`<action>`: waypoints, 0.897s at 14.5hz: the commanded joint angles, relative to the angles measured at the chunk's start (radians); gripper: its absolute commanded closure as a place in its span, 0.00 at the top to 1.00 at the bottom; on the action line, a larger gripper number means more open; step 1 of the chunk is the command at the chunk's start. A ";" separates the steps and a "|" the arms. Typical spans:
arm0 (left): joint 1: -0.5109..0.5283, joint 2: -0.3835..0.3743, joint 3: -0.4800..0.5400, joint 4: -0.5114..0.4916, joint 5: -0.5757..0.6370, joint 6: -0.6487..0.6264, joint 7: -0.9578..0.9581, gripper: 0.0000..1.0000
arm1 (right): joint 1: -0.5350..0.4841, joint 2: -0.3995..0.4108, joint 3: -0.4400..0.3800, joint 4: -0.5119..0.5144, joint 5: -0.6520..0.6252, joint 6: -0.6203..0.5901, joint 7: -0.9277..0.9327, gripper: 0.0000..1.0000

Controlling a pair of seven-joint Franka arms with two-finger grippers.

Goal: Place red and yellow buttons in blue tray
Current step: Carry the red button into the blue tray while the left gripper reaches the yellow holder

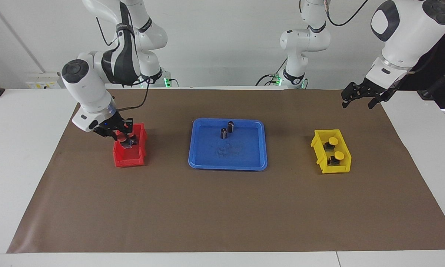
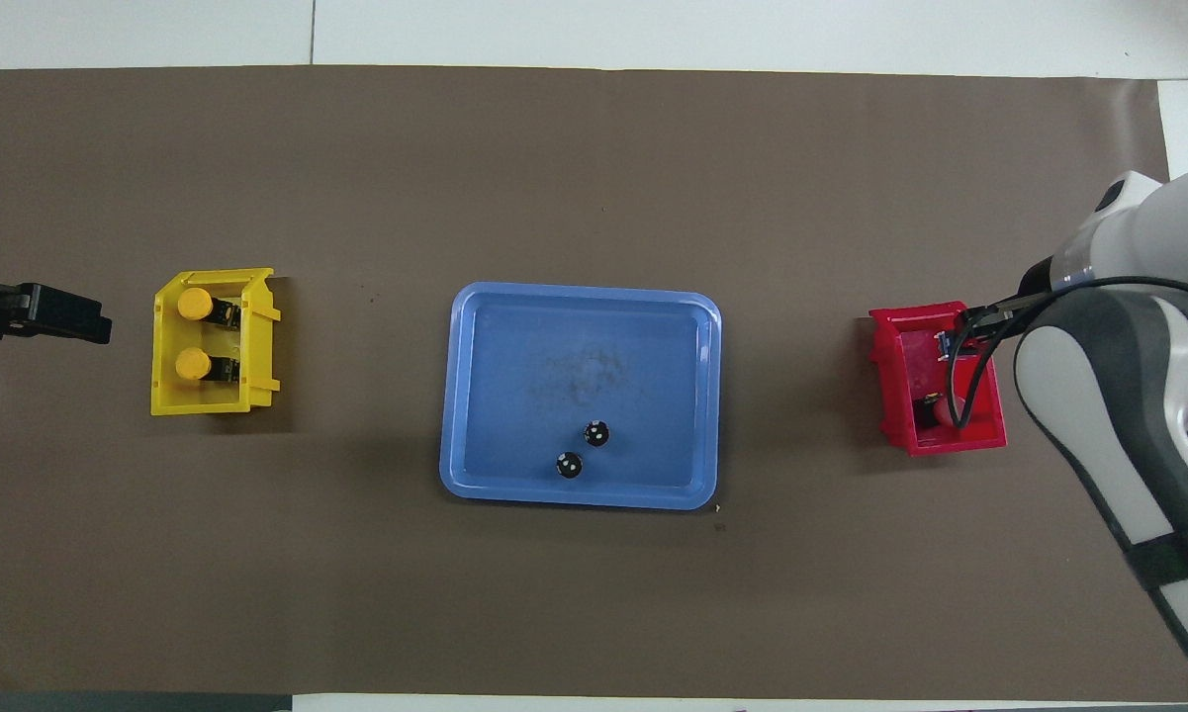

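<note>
right gripper (image 1: 125, 136) raised above red bin (image 1: 130, 157), left-middle of facing view. looks pinched on red button (image 2: 940, 408), though can't fully confirm contact from here. imo carry to blue tray (image 1: 207, 163) at frame centre and drop on bare patch away from two dark cylinders (image 1: 227, 130). yellow buttons (image 2: 194, 334) in yellow bin (image 1: 346, 168), right-middle. left gripper (image 1: 358, 98) waiting upper right, fingers spread, holding nothing.
</note>
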 commanded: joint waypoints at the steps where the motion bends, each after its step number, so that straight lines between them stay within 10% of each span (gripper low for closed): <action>1: -0.003 -0.021 0.010 -0.024 0.008 0.023 0.003 1.00 | 0.098 0.136 0.006 0.265 0.015 -0.139 0.144 0.18; 6: 0.026 -0.030 0.016 -0.158 0.008 0.236 0.009 1.00 | 0.370 0.212 0.013 0.306 0.080 0.023 0.658 0.14; 13: 0.032 0.122 0.013 -0.234 0.008 0.489 0.002 0.92 | 0.524 0.288 0.013 0.186 0.076 0.229 0.809 0.20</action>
